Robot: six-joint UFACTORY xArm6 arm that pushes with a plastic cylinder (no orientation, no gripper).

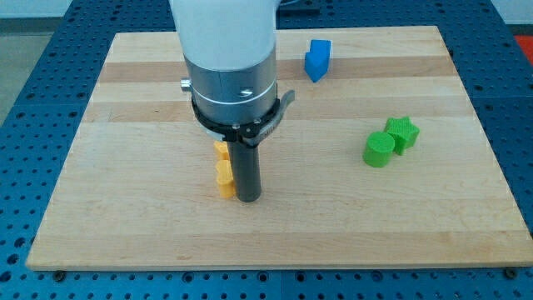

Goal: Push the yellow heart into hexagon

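My tip (248,197), the bare lower end of a straight dark rod with no jaws to spread or pinch, rests on the pale wooden board (125,208). Yellow block pieces (223,171), shapes partly hidden, touch the rod at 9 o'clock. At 3 o'clock, well apart, sit 2 green blocks (390,140); 2 blue blocks lie toward 1 o'clock.

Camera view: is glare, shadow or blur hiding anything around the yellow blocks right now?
Camera view: light is even, with no strong glare on the wooden board and only soft shadows; focus is sharp. The trouble is blocking, not light: the arm and rod cover part of the yellow blocks, so their shapes cannot be told apart. My tip sits against their right side. The blue blocks and green blocks show clearly.
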